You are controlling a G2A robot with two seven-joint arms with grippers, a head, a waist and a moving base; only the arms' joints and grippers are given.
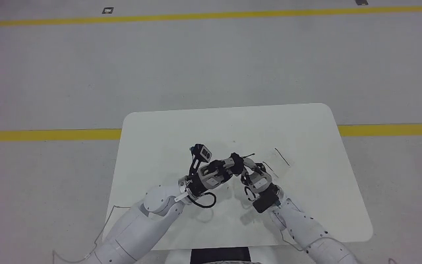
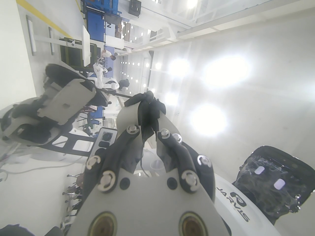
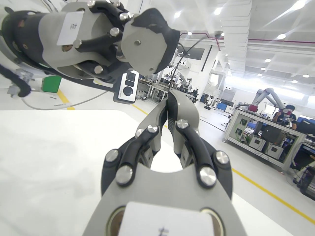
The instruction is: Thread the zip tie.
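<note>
My two grippers meet above the middle of the white table (image 1: 165,145). The zip tie (image 1: 248,156) is a thin black strand held between them. My right gripper (image 3: 168,96) is shut on one end, and the zip tie (image 3: 181,58) curves up from its tips. My left gripper (image 3: 169,40), with black padded fingertips, hangs close above and beside it. In the left wrist view the left gripper (image 2: 147,98) is shut, and the zip tie (image 2: 115,93) runs out from its pads toward the other arm. From above, the left gripper (image 1: 235,162) and right gripper (image 1: 248,173) nearly touch.
A second thin black tie (image 1: 283,158) lies flat on the table to the right of the grippers. Bare table top (image 3: 49,148) lies beneath and around both arms. Yellow floor lines (image 1: 211,16) run beyond the table.
</note>
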